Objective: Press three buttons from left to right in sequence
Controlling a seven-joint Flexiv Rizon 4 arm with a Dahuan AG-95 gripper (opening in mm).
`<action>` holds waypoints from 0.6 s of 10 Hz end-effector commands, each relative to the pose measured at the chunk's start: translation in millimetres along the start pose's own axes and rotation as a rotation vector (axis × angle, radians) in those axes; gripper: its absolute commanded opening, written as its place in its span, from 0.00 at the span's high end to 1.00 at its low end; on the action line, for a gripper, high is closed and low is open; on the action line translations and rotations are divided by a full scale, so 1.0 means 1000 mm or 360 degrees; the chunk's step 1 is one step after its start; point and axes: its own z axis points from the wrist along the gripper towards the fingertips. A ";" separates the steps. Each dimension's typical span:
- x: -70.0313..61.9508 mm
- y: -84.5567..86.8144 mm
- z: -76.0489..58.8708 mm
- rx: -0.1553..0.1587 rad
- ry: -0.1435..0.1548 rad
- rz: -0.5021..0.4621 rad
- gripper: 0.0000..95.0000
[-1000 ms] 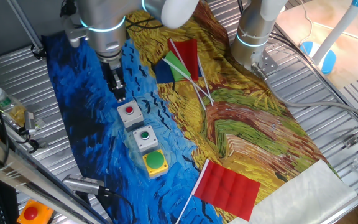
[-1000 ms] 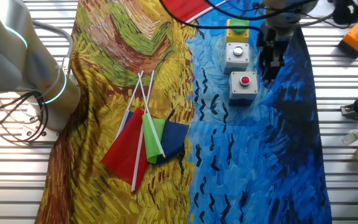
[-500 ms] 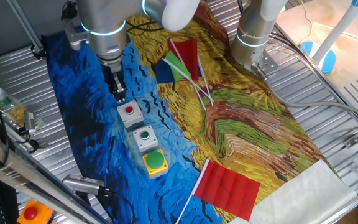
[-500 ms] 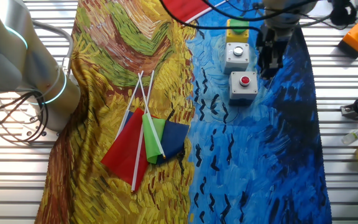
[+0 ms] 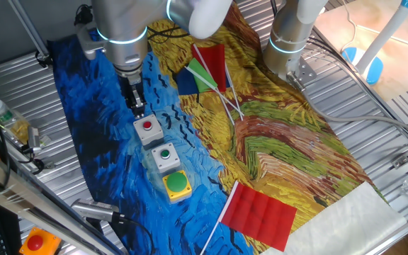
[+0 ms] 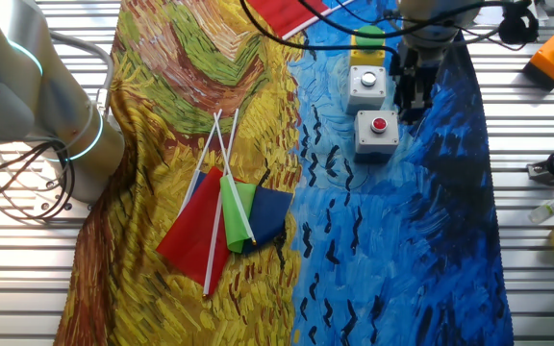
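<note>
One fixed view:
- The silver arm (image 5: 122,32) with a glowing blue ring comes down from the top edge, its wrist pointing nearly straight down at the bench (image 5: 374,127) of ribbed metal slats.
- The dark claw (image 5: 137,108) hangs just behind the grey square box with a small red button (image 5: 147,129); whether it touches the box cannot be told.
- No gap between the fingertips can be made out here, so I cannot tell how the claw is set.
- The grey box with a small green button (image 5: 165,156) comes next in the row, then the yellow box with a big green dome (image 5: 177,185), all three close together on the blue part of the painted cloth (image 5: 282,142).
- A red flag on a white stick (image 5: 257,212) lies near the front edge of the cloth, and a bunch of red, green and blue flags (image 5: 204,71) lies further back.
- An orange box with a red button (image 5: 35,243) sits at the lower left corner, off the cloth.

The other fixed view:
- The claw (image 6: 414,101) stands upright just to the right of the red-button box (image 6: 378,133) and beside the green-button box (image 6: 366,85).
- The yellow box (image 6: 368,40) is partly hidden by black cables.
- The fingers blur into one dark shape, so their opening cannot be told here either.
</note>
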 end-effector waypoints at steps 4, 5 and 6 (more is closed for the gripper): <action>0.005 -0.003 0.002 -0.0005 -0.0001 -0.0005 1.00; 0.006 -0.004 0.003 -0.0005 -0.0002 -0.0009 1.00; 0.007 -0.004 0.003 -0.0006 -0.0006 -0.0011 1.00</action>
